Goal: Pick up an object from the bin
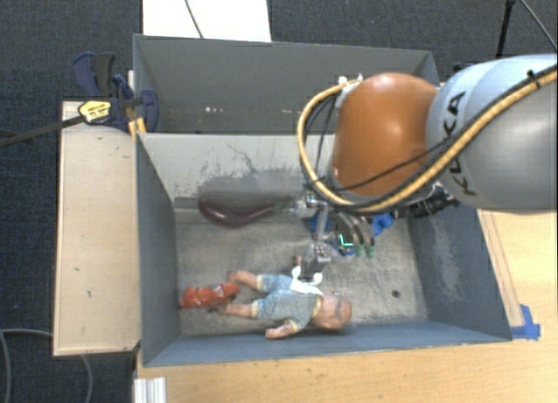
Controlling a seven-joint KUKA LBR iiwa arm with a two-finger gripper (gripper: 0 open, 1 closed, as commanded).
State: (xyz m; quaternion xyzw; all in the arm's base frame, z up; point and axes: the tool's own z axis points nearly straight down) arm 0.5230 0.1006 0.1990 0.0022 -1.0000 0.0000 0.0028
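**Gripper Seen Over Doll by the Near Wall**

A doll [283,303] is seen lying flat on the floor of the bin [157,244], stretched along the near wall. Its head is turned to the view's right and its legs to the left. It is dressed in pale blue, and a separate red object is laid by the bare feet. One bare arm is laid toward the near wall, and another limb is stretched up and to the left across the floor.

Just behind the doll, the gripper [314,263] is held low inside the bin, with its tip directly above the doll's upper body, by a patch of white at the chest. Whether the tip is touching the doll cannot be told, nor can it be told whether the gripper is spread or closed. Nothing can be made out as held in it.

A blue and green piece [357,242] is seen just to the right of the gripper, under the wrist. Whether it belongs to the robot cannot be told.

Farther back, a dark purple eggplant [235,211] is laid on the floor at the foot of the far wall, left of the gripper and well apart from the doll.

Above it all, the wrist is capped by an orange cover [384,131], looped by cables [305,144], and the arm [506,131] is extended in from the right
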